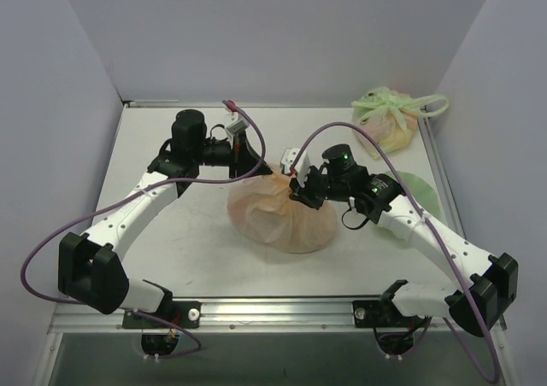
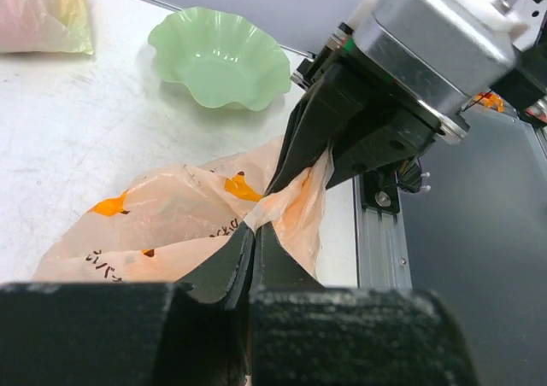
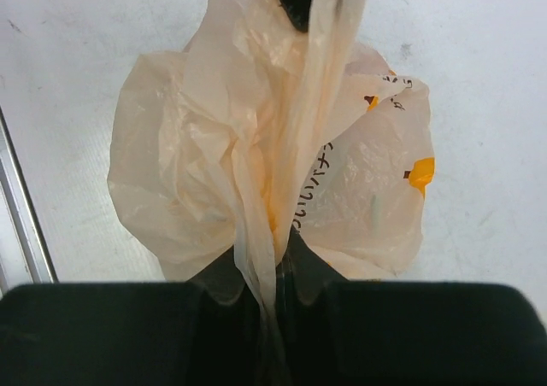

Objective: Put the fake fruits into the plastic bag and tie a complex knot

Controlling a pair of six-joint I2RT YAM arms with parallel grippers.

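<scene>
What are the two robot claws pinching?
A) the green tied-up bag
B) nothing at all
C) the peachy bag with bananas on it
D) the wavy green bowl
C: the left claw and the right claw are each shut on a strip of the peach bag.

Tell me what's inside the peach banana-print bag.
The plastic bag bulges on the table, but its crumpled peach film hides the contents; no fruit shape shows through. The left fingers and right fingers pinch its gathered top film, so the mouth gives no look inside.
</scene>
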